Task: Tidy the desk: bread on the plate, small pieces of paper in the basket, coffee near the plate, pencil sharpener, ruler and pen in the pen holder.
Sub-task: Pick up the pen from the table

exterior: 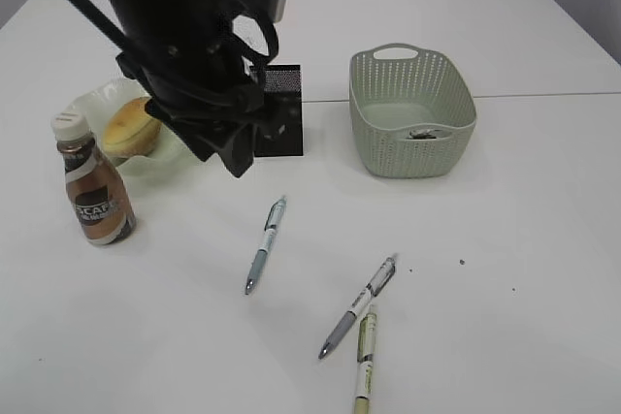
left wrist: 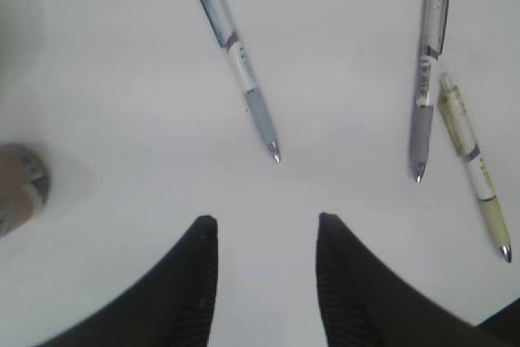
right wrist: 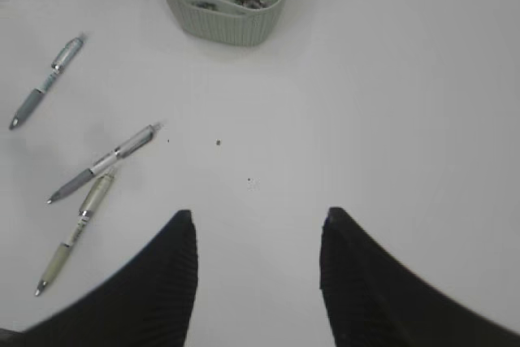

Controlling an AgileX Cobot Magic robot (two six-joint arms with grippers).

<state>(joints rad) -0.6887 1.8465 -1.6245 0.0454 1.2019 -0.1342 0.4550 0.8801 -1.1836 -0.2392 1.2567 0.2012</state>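
Three pens lie loose on the tabletop (exterior: 543, 239) in front of the basket (exterior: 412, 113): blue pen (exterior: 265, 244), grey pen (exterior: 359, 306), yellow pen (exterior: 364, 358). Left gripper (left wrist: 264, 229) and right gripper (right wrist: 258, 225) jaws stand apart, empty. The left arm (exterior: 184, 55) partly blocks the pen holder (exterior: 281, 113) beside the basket.

Bread (exterior: 129, 125) on plate (exterior: 89, 102), coffee bottle (exterior: 92, 183) beside, three pens (exterior: 265, 244) loose on table.

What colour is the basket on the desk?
Pale grey-green basket, perforated walls; the exterior view shows it best.
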